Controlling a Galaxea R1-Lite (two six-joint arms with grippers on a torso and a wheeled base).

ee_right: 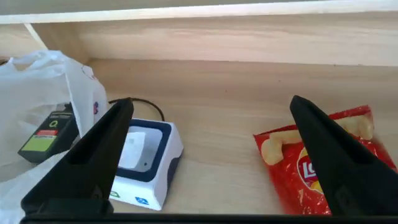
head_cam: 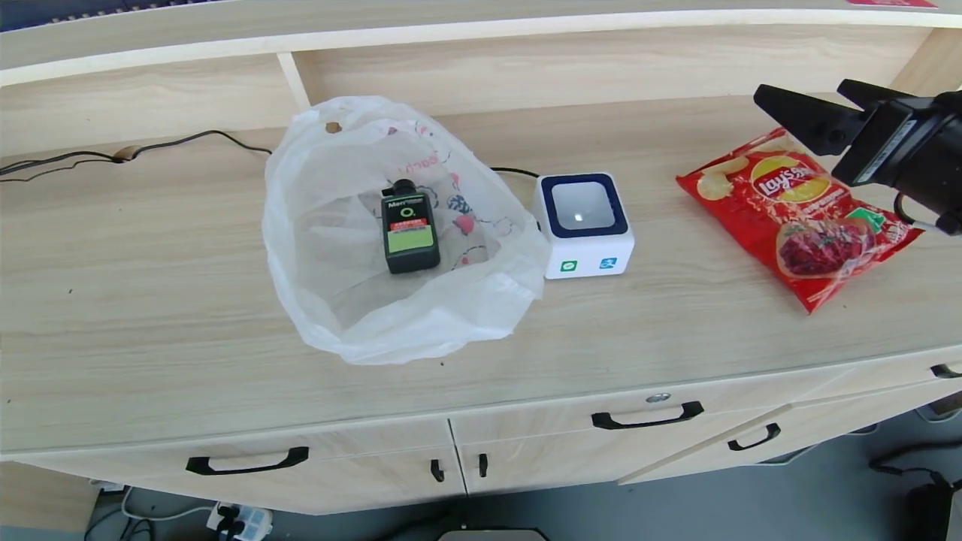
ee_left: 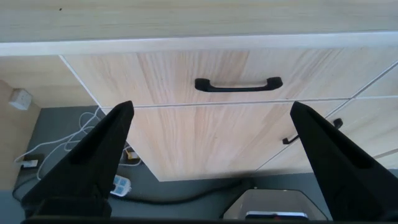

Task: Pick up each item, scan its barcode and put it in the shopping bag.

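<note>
The right end effector (head_cam: 801,89), jaws apart, hovers by the red chip bag (head_cam: 800,214); best to pinch one crimped edge gently, leaving the barcode free for the white scanner (head_cam: 584,224).

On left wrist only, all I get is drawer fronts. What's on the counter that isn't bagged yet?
Observer: One item. A red chip bag lies flat on the counter, to the right of the scanner.
Operator: Right hand got it?
Observer: No. The right hand is open and holds nothing, up by the chip bag's far end.
</note>
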